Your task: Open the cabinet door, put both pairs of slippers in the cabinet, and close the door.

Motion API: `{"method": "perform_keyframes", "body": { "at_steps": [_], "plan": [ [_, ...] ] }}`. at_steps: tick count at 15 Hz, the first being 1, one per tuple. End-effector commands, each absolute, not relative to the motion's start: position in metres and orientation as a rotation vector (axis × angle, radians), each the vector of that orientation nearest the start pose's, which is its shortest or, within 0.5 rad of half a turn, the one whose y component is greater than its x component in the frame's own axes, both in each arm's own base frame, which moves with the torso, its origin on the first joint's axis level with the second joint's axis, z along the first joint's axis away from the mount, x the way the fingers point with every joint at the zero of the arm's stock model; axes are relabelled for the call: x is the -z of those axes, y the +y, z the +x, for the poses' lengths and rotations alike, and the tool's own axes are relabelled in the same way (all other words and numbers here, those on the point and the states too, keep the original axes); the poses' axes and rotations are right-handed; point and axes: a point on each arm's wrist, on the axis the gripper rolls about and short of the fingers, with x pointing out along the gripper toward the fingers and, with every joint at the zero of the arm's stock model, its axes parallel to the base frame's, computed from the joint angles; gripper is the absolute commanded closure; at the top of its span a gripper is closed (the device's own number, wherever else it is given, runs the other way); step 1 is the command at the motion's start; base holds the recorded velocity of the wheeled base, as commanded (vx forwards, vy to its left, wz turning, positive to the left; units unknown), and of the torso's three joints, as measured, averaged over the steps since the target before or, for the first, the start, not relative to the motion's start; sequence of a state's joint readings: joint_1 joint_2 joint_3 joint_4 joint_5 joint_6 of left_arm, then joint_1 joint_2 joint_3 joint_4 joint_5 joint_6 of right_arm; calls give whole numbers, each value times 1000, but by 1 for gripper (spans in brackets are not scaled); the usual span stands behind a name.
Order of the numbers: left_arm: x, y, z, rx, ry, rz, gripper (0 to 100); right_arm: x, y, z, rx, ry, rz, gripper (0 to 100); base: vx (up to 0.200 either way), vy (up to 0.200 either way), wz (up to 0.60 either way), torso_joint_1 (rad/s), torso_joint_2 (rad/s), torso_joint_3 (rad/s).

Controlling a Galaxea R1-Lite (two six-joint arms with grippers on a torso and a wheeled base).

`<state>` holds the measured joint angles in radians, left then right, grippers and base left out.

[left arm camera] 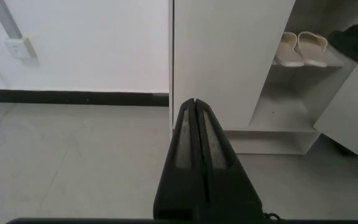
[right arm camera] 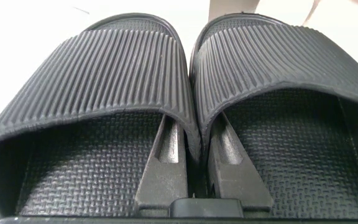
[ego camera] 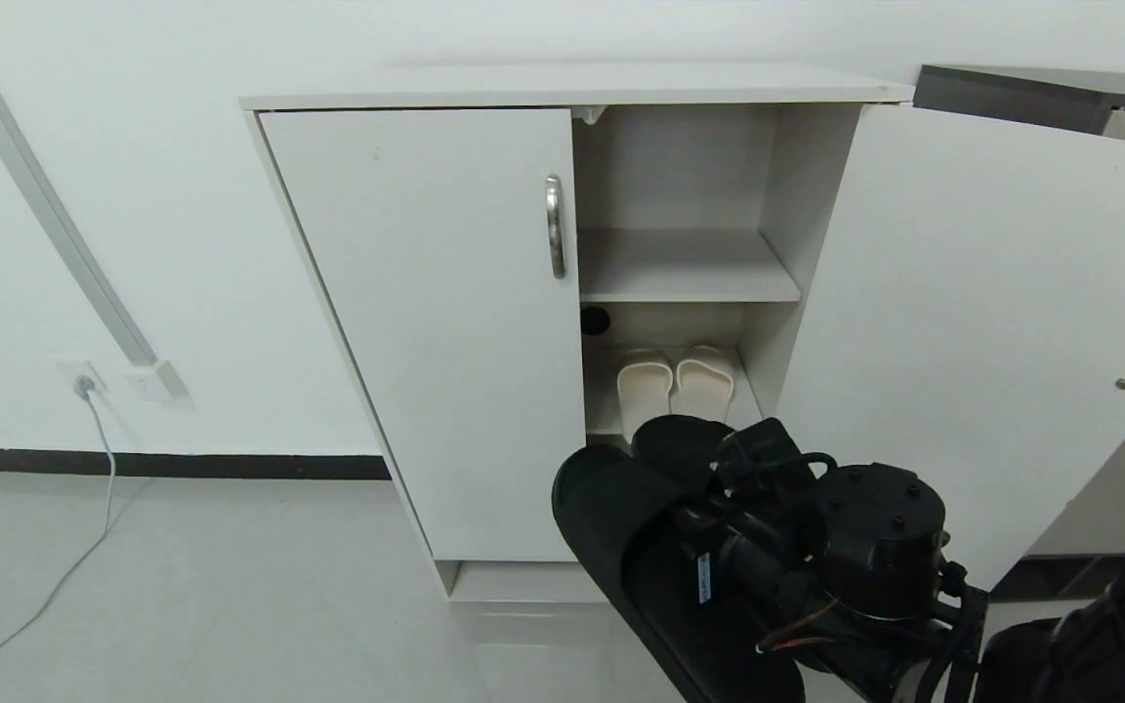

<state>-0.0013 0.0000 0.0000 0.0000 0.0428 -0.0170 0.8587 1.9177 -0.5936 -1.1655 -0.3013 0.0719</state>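
The floor of pale tiles spreads from 6 to 9 o'clock in the head view. On it, against the white wall, stands the white cabinet, filling the middle up toward 12 o'clock. Its right door is swung wide open toward 3 o'clock. Its left door is shut, with a metal handle upright along its inner edge.

Inside the open half, an upper shelf lies bare. On the shelf below it the white slippers sit side by side, touching each other.

Just in front of them, toward 6 o'clock and outside the cabinet's mouth, the black slippers hang in the air at a tilt. The right claw is clamped on them. One finger lies inside each slipper under its ribbed strap, and the two fingers pinch the slippers' adjoining inner edges together.

The left claw has its fingers pressed together with nothing between them. It is low over the floor, pointed at the foot of the shut door.

At 9 o'clock a wall socket holds a plug. Its grey cable trails down onto the floor toward 7 o'clock.
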Motion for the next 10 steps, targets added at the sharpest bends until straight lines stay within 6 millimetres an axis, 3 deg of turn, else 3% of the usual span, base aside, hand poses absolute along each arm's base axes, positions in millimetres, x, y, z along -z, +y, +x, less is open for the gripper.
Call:
{"method": "perform_keyframes", "body": {
  "at_steps": [1,3,5,10],
  "plan": [
    [-75,1,-23,-41,0,-17,100,-107,239,215,-547,168,-31,100,0,0,0,0,0,0],
    [-75,1,-23,-41,0,-18,100,-111,245,223,-437,161,-49,100,0,0,0,0,0,0],
    [-75,1,-23,-41,0,-18,100,-134,257,238,-256,161,-50,100,0,0,0,0,0,0],
    [-75,1,-23,-40,0,-17,100,-225,262,231,-99,210,56,100,0,0,0,0,0,0]
  ]
}}
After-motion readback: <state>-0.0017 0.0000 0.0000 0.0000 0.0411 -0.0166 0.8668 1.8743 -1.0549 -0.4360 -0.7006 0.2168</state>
